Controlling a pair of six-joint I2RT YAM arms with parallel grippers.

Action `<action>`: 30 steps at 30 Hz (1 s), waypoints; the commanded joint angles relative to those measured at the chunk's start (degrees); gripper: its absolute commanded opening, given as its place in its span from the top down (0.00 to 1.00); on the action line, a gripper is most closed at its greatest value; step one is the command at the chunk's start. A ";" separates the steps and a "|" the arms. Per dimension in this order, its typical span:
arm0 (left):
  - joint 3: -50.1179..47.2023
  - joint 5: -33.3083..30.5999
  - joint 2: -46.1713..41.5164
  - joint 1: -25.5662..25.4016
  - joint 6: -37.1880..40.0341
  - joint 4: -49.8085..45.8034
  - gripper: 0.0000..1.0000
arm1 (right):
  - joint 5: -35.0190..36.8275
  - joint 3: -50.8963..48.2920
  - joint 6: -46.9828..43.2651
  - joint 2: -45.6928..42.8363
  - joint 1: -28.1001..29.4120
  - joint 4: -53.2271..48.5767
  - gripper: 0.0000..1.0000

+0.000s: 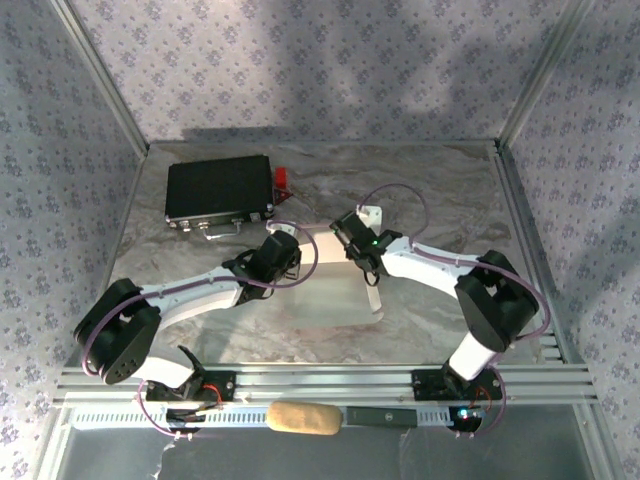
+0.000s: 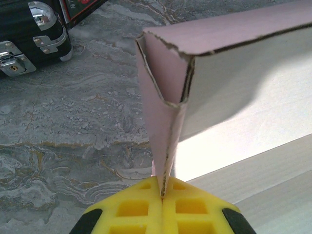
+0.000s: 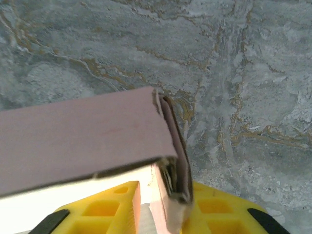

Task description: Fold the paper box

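Left gripper (image 2: pixel 162 189) is clamped tight on the ragged corner flap of the pale pink cardboard paper box (image 2: pixel 243 92), which sits mid-table between both arms. Right gripper (image 3: pixel 168 191) straddles the opposite end flap, jaws partly apart; whether they pinch it, can't tell. Bare grey marbled tabletop (image 3: pixel 234 73) lies beyond, with the black hard case (image 2: pixel 29 34) well apart.

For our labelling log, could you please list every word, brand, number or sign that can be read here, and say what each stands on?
No text here can be read.
The red and green printed item beside the black case: print too blurred to read.
The paper box: plain, no print on the faces shown.
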 commanded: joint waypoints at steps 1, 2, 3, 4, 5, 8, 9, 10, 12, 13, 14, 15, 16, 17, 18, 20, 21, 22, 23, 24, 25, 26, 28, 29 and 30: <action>1.64 -0.97 0.86 0.00 0.09 -0.90 1.00 | 1.68 1.27 -0.27 2.22 -0.39 -0.82 0.76; 1.69 -1.03 0.95 0.03 0.16 -0.85 1.00 | 1.73 1.47 -0.34 2.77 -0.51 -0.73 0.78; 1.72 -1.03 1.09 0.00 0.18 -0.85 1.00 | 1.81 1.84 -0.30 3.18 -0.53 -0.83 0.80; 1.76 -1.16 1.21 0.09 0.27 -0.85 1.00 | 2.42 2.37 0.31 3.93 -0.53 -1.77 0.83; 1.78 -1.21 1.42 0.05 0.36 -0.98 1.00 | 2.90 2.70 0.76 4.50 -0.44 -2.36 0.85; 1.73 -1.30 1.93 0.22 0.70 -0.95 1.00 | 3.98 2.96 2.46 5.48 -0.35 -3.76 0.95; 1.65 -1.27 2.10 0.32 0.80 -0.92 1.00 | 4.21 3.01 2.92 5.58 -0.27 -4.40 0.99; 1.49 -1.38 2.23 0.55 0.95 -0.62 1.00 | 4.55 3.44 3.70 5.71 -0.16 -5.65 1.00; 1.27 -1.29 2.87 0.86 1.15 0.06 1.00 | 4.95 4.58 4.65 6.09 0.06 -7.90 1.00; 1.27 -1.25 3.32 1.09 1.28 0.33 1.00 | 5.12 5.48 5.15 6.50 0.27 -9.38 1.00; 1.26 -1.10 3.89 1.29 1.40 0.68 1.00 | 5.16 6.55 5.61 7.12 0.37 -11.26 1.00; 1.27 -0.82 4.38 1.45 1.55 1.09 1.00 | 5.04 7.65 5.94 7.62 0.35 -12.57 1.00; 1.30 -0.10 5.02 1.82 1.80 1.75 0.98 | 4.85 8.53 6.12 8.15 0.43 -13.59 1.00; 1.06 0.96 5.47 2.39 2.01 2.62 0.95 | 4.57 9.15 6.15 8.51 0.47 -14.32 1.00; 0.59 2.31 5.92 3.21 2.03 3.64 0.94 | 4.37 9.15 6.16 8.83 0.37 -14.98 1.00; -0.49 5.52 6.50 5.15 2.34 5.92 0.94 | 3.64 11.67 5.94 9.56 0.05 -16.73 1.00; -0.91 6.63 6.55 5.90 2.74 6.75 0.93 | 3.09 12.04 5.57 9.82 -0.17 -16.94 1.00; -1.22 8.14 6.64 6.55 3.25 7.50 0.92 | 2.39 12.46 5.20 10.02 -0.41 -17.05 1.00; -1.43 9.69 6.72 7.24 3.87 8.04 0.90 | 1.59 12.80 4.71 10.39 -0.73 -17.10 1.00; -1.54 10.60 6.83 7.70 4.24 8.35 0.89 | 0.76 13.18 4.32 10.70 -1.02 -17.16 1.00; -1.74 11.99 6.83 8.33 4.56 9.07 0.87 | 0.02 13.84 3.96 11.27 -1.32 -17.31 1.00; -2.03 13.56 6.95 9.14 4.71 9.90 0.85 | -0.64 14.37 3.52 11.73 -1.51 -17.55 1.00; -2.42 15.90 7.04 10.43 4.67 11.05 0.84 | -1.45 15.45 3.02 12.46 -1.81 -18.24 1.00; -2.57 16.96 7.15 11.05 4.71 11.55 0.84 | -1.76 16.03 2.99 12.74 -2.05 -18.60 1.00; -2.52 17.48 7.25 11.42 4.75 11.62 0.84 | -1.88 16.28 2.86 12.83 -2.03 -18.71 1.00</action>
